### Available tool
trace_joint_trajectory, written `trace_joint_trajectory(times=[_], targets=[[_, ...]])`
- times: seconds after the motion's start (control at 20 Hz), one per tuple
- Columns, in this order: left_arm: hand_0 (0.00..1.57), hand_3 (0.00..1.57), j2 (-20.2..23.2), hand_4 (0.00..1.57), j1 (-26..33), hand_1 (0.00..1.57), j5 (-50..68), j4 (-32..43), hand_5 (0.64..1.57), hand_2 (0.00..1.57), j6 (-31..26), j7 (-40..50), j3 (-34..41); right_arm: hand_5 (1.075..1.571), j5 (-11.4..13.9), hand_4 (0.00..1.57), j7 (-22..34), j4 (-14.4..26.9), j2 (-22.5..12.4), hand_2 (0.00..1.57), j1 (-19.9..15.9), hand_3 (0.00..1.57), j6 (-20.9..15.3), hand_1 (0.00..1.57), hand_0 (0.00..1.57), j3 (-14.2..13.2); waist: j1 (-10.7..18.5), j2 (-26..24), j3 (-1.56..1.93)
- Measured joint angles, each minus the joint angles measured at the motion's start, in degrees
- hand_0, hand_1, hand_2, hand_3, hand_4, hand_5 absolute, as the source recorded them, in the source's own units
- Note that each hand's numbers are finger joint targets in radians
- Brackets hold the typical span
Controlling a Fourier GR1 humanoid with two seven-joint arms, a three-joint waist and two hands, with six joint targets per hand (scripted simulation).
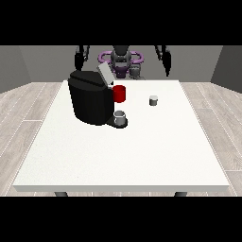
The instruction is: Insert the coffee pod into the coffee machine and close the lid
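Hanging at my sides: both my hands, raised behind the far edge of the table point(189, 160), neither touching anything.
Hand at the view's right point(166, 64): mine, held up beyond the table's far edge, well apart from the coffee machine point(90, 99) and to its right; it holds nothing, and I cannot tell from here whether it is released or clenched.
Hand at the view's left point(79, 57): mine also, up behind the coffee machine and slightly to its left; nothing in it, and its pose is likewise too small to make out.
Coffee pod point(153, 100): a small grey cylinder standing upright on the table, to the right of the coffee machine and well apart from it, its long axis vertical.
Key relation: the pod lies nearer the camera than, and below, my hand at the view's right, on that hand's side of the coffee machine; I judge that hand the nearer one for the pickup, reaching forward and down.
Lid point(105, 74): open, tilted up at the coffee machine's top right corner, so the pod chamber looks ready to load.
Red pod holder: part of the coffee machine, at its right.
Grey cup point(120, 117): on the coffee machine's base, at its front right.
Task progress: by my reading, not yet begun; pod untouched, lid not yet closed.
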Motion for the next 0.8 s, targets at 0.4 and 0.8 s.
trace_joint_trajectory(times=[0.4,0.8], targets=[[0.0,0.0,-1.7,0.24,2.4,0.0,3.3,-0.7,1.571,0.0,-3.8,-7.3,-0.7,1.571,-2.2,0.09,-0.7,2.1,-0.3,0.0,2.0,0.0,0.2,0.0,0.0,-3.2,-0.2,-2.8,-0.8],[0.0,0.0,1.9,0.0,-0.1,0.0,-2.5,0.5,1.571,0.0,-3.7,-8.2,-0.9,1.571,-1.6,0.16,-4.6,2.5,2.6,0.0,1.3,0.0,-3.9,0.0,0.0,-3.8,-1.7,-2.0,-0.91]])
